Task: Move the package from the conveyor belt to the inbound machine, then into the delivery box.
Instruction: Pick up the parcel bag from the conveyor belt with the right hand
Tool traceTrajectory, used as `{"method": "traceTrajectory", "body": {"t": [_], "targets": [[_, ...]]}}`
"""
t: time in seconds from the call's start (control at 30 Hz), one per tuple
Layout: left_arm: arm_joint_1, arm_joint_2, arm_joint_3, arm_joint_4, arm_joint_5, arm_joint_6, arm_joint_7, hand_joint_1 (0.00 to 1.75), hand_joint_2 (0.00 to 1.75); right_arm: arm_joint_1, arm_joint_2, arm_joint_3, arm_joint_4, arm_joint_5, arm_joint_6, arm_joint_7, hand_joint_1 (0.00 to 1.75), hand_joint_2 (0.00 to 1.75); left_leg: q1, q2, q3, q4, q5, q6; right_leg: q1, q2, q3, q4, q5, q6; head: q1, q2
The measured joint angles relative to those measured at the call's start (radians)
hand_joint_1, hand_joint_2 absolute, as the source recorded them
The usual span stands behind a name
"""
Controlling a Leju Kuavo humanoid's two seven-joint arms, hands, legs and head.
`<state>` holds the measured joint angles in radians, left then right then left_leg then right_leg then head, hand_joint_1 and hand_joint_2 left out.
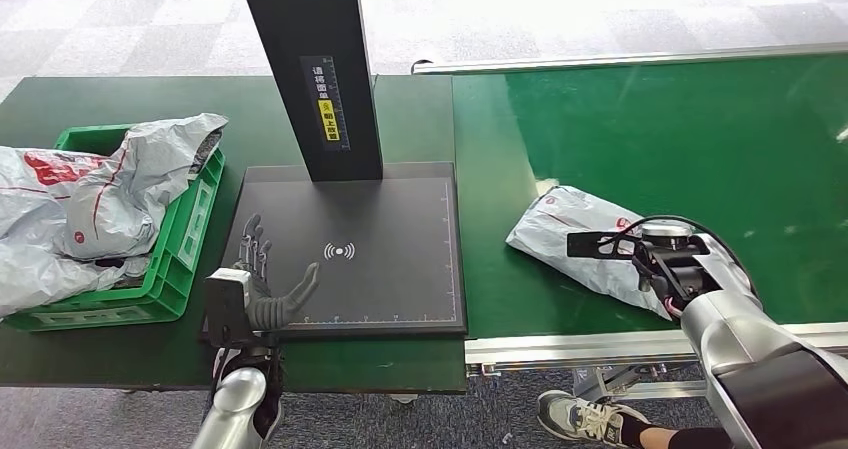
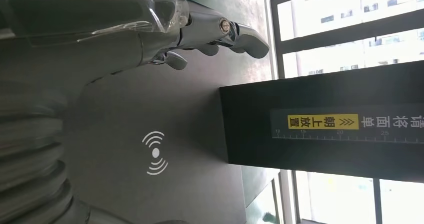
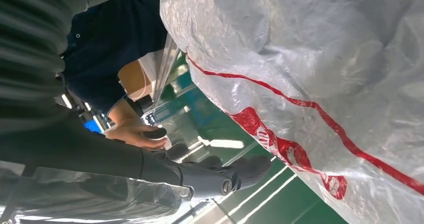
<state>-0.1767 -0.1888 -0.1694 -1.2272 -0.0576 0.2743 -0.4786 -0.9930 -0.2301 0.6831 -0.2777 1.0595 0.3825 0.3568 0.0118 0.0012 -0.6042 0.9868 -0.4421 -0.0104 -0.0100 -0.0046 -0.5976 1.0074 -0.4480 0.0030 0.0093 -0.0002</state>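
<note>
A grey plastic package with red print lies on the green conveyor belt near its front edge. My right hand sits at the package's right end. In the right wrist view its fingers reach out straight alongside the package, not wrapped around it. My left hand hovers open, fingers spread, over the front left corner of the black inbound machine plate. The left wrist view shows those fingers above the plate's wave symbol. The green delivery box stands left of the plate.
Several grey packages fill the delivery box and spill over its left side. The machine's black post rises from the back of the plate. A person stands by the belt's front right; a shoe and a hand holding a dark object are visible.
</note>
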Motion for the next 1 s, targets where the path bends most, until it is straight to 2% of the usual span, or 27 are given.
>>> {"method": "traceTrajectory", "body": {"t": [0.3, 0.37, 0.4, 0.5, 0.53, 0.57, 1.0], "targets": [[0.0, 0.0, 0.001, 0.0, -0.003, 0.001, 0.001, 0.0, 1.75, 0.005, 0.012, 0.004, 0.0, 0.009, 0.026, -0.064, 0.0, 1.75, 0.0, 0.0, 0.0, 0.0, 0.0, 0.0, 0.0, 0.0, 0.0, 0.0, 0.0, 0.0, 0.0, 0.0], [0.001, 0.0, 0.001, 0.0, -0.003, 0.001, 0.001, 0.0, 1.75, 0.005, 0.016, 0.004, 0.0, 0.006, 0.042, -0.08, 0.08, 1.75, 0.0, 0.0, 0.0, 0.0, 0.0, 0.0, 0.0, 0.0, 0.0, 0.0, 0.0, 0.0, 0.0, 0.0], [0.001, 0.0, 0.001, 0.0, -0.003, 0.001, 0.001, 0.0, 1.75, 0.005, 0.017, 0.005, 0.0, 0.004, 0.051, -0.09, 0.25, 1.75, 0.0, 0.0, 0.0, 0.0, 0.0, 0.0, 0.0, 0.0, 0.0, 0.0, 0.0, 0.0, 0.0, 0.0], [0.001, 0.0, 0.001, 0.0, -0.003, 0.001, 0.001, 0.0, 1.75, 0.005, 0.019, 0.005, 0.0, -0.004, 0.075, -0.117, 1.37, 1.75, 0.0, 0.0, 0.0, 0.0, 0.0, 0.0, 0.0, 0.0, 0.0, 0.0, 0.0, 0.0, 0.0, 0.0], [0.001, 0.0, 0.001, 0.0, -0.003, 0.001, 0.001, 0.0, 1.75, 0.005, 0.02, 0.005, 0.0, -0.008, 0.082, -0.125, 1.64, 1.75, 0.0, 0.0, 0.0, 0.0, 0.0, 0.0, 0.0, 0.0, 0.0, 0.0, 0.0, 0.0, 0.0, 0.0], [0.001, 0.0, 0.001, 0.0, -0.004, 0.001, 0.001, 0.0, 1.75, 0.005, 0.02, 0.004, 0.0, -0.012, 0.087, -0.13, 1.72, 1.75, 0.0, 0.0, 0.0, 0.0, 0.0, 0.0, 0.0, 0.0, 0.0, 0.0, 0.0, 0.0, 0.0, 0.0], [0.001, 0.0, 0.002, 0.0, -0.006, 0.001, 0.004, 0.0, 1.75, 0.004, 0.022, 0.003, 0.0, -0.033, 0.125, -0.181, 1.75, 1.75, 0.0, 0.0, 0.0, 0.0, 0.0, 0.0, 0.0, 0.0, 0.0, 0.0, 0.0, 0.0, 0.0, 0.0]]}}
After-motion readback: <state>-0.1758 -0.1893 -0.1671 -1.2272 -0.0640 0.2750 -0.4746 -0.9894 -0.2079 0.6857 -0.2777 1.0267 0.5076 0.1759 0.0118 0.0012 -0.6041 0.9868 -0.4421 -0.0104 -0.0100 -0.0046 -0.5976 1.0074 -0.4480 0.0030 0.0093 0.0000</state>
